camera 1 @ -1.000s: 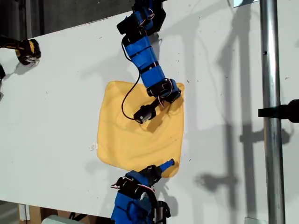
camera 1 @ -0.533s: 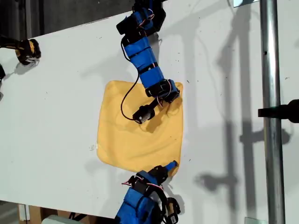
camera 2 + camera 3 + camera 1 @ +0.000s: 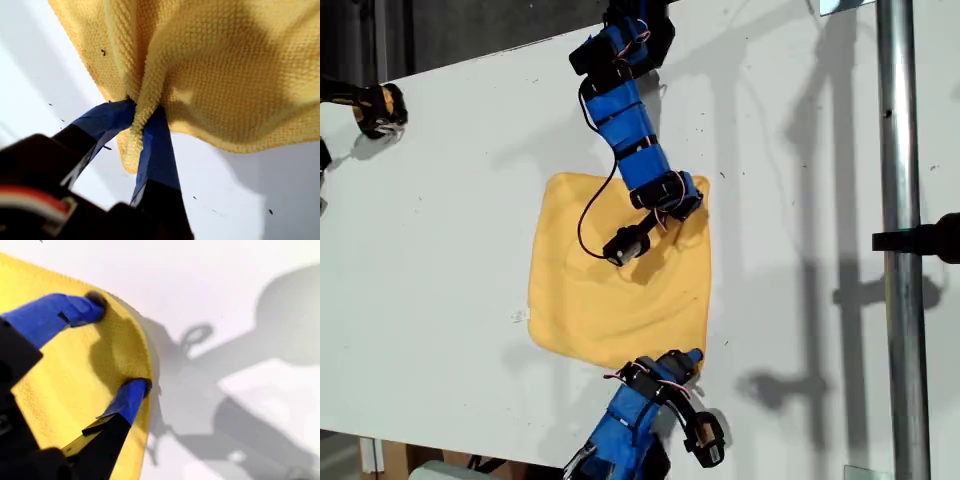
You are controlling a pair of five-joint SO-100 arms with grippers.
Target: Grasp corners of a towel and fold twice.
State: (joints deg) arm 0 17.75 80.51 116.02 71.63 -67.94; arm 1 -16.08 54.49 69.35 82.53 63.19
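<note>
Swung nearer, my first gripper (image 3: pixel 142 117) — jaws pinching towel (image 3: pixel 590 290); second gripper (image 3: pixel 117 347) spread.

Towel (image 3: pixel 225 65): nubbly matt cloth; table (image 3: pixel 450 200) smooth, matt.

The exterior view looks steeply down on the white table (image 3: pixel 440 230), taking in both arms. Each wrist view rides close behind its gripper, facing the tabletop. All three share the towel (image 3: pixel 580 300), lying centrally, toward 6 o'clock in the exterior view.
</note>
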